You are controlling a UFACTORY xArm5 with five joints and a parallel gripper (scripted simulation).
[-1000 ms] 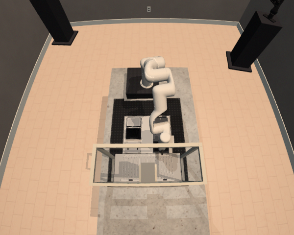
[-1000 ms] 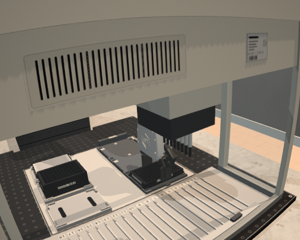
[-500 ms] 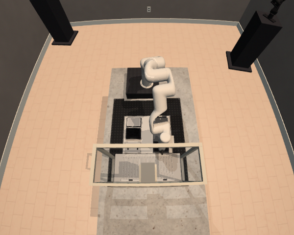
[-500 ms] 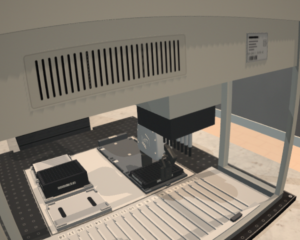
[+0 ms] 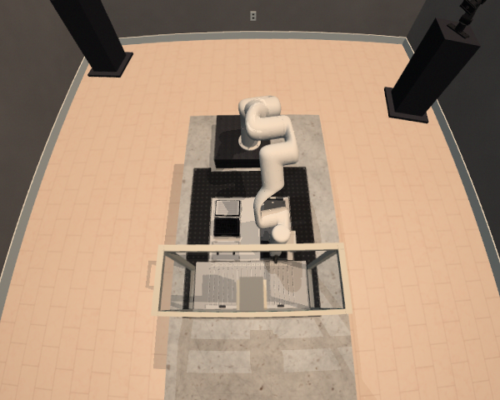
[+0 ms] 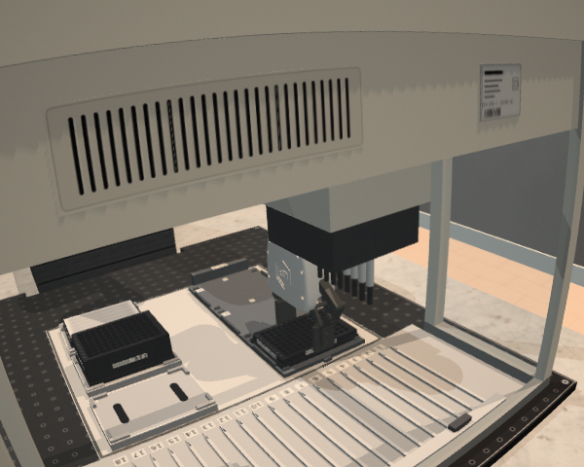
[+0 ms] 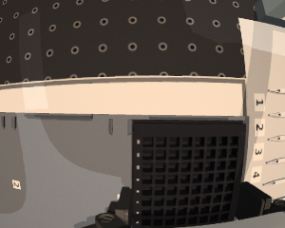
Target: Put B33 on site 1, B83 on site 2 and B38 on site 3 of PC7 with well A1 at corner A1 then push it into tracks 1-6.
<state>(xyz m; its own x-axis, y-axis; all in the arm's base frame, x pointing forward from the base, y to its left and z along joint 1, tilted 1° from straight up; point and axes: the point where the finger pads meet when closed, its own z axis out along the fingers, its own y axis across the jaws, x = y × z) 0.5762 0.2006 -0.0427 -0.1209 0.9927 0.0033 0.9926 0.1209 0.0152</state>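
PC7 (image 6: 239, 304) (image 7: 85, 190) is the dark carrier on the apron, in front of the low-numbered tracks. Its handle is at the far end from the rails. B38 (image 6: 282, 338) (image 7: 190, 161), a black 96-well plate, sits low and looks level on site 3, nearest the rails. Its A1 mark cannot be read. My gripper (image 6: 305, 324) (image 7: 187, 203) is open, with its fingers still down at the plate's two long sides. Sites 1 and 2 hold no plate. B33 (image 5: 227, 207) (image 6: 103, 317), pale, is on S1. B83 (image 5: 227, 227) (image 6: 121, 341), black and tall, is on S2.
Nest S3 (image 5: 225, 247) (image 6: 151, 402) is empty. The rails (image 6: 332, 427) begin just past the carrier's end. The instrument's black pipetting head (image 6: 332, 235) hangs near the arm. A small dark block (image 6: 459, 422) is behind the low-numbered tracks, with no light visible.
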